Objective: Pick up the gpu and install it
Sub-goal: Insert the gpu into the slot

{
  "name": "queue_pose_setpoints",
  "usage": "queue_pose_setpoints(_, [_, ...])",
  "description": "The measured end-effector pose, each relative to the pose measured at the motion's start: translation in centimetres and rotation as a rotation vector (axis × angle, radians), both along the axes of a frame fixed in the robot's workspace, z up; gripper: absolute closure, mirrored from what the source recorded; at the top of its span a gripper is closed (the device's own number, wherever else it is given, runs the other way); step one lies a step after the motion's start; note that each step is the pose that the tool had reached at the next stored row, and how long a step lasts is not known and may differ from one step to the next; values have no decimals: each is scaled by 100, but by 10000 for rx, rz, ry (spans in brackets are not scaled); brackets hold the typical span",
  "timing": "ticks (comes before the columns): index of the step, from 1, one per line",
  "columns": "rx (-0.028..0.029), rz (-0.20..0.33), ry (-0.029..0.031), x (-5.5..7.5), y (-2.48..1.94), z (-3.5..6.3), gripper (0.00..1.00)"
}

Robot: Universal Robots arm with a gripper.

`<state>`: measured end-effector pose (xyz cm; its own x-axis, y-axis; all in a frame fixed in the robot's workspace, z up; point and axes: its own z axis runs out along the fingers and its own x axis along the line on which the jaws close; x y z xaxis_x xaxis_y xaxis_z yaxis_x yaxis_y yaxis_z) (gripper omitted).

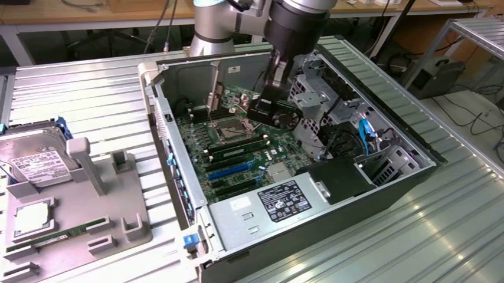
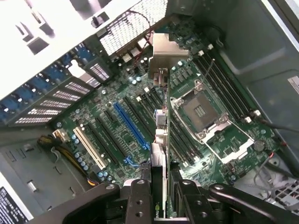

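The ribbed metal worktop (image 1: 441, 236) carries an open computer case (image 1: 393, 183) lying on its side, and the green motherboard (image 1: 195, 132) faces up inside it. The arm reaches down into the case from above. The pincer (image 1: 270, 99) is closed on the gpu (image 1: 275, 113), so the card is off the worktop and hangs over the board near the processor socket (image 1: 234, 127), apart from the board, not seated in it. In the wrist view the pincer (image 2: 161, 186) grips the gpu (image 2: 160, 140) by its near end. The card shows edge-on there, its long axis running straight away from the fingers (image 2: 138, 196) to the silver bracket (image 2: 164, 49) at the far end, which points toward the perforated rear wall of the case. The relation that matters is between this card edge and the long blue slot (image 2: 132, 126). The slot lies beside the card's line, on the side away from the socket. In the exterior view the same blue slot (image 1: 228, 170) sits nearer the power supply (image 1: 275, 203) than the card does. Card and slot do not run in the same direction: in the wrist view the slot lies at a clear slant to the card.
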<state>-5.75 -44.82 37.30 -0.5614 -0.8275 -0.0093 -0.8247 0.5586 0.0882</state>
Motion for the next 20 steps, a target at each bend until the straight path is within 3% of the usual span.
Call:
queue_pose_setpoints(5, [9, 1183, 0, 0, 0, -8, 74])
queue_pose_setpoints(16, [11, 3189, -5, 0, 0, -20, 74])
queue_pose_setpoints(20, [6, 4040, -36, 0, 0, -33, 74])
